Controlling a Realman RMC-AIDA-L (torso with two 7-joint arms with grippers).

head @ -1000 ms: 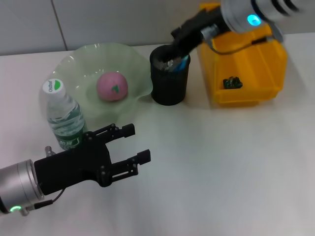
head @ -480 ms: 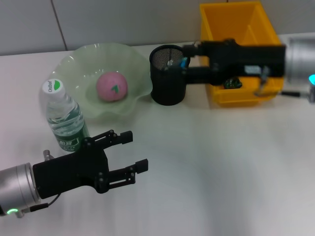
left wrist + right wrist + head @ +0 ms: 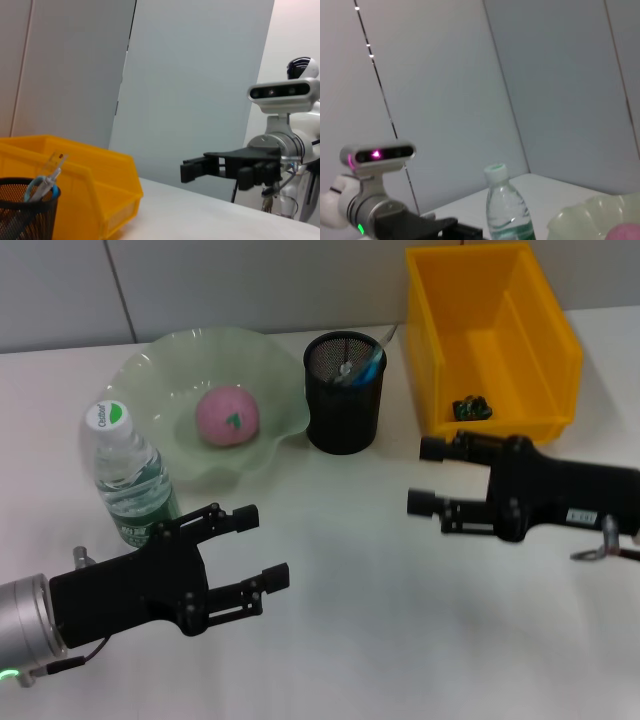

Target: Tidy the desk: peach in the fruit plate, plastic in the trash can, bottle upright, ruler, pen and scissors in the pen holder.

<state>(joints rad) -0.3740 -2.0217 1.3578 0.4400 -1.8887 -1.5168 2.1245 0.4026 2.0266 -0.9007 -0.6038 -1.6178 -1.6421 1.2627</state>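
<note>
The desk looks close to tidy, so the step in hand reads as checking and pulling clear rather than grasping. The right gripper [image 3: 425,476] hangs over bare table with its fingers spread wide and nothing between them; the black mesh pen holder [image 3: 344,406] stands just beyond its fingertips and toward the other arm, with a blue-handled tool and a clear ruler-like strip poking out of it, though whether the pen is inside too cannot be told. The yellow trash can [image 3: 495,350] sits just past the right gripper on its far side, a small dark scrap lying on its floor. The left gripper [image 3: 260,545] is also wide and empty, low over the table, with the bottle [image 3: 128,477] upright close beside its wrist on the far side and the green fruit plate [image 3: 170,370] further ahead of it, the pink peach [image 3: 228,415] resting inside. To finish well, I judge both arms should draw straight back toward the body, keeping the left wrist away from the bottle, which would tip easily, and keeping the right fingers off the pen holder's rim.
</note>
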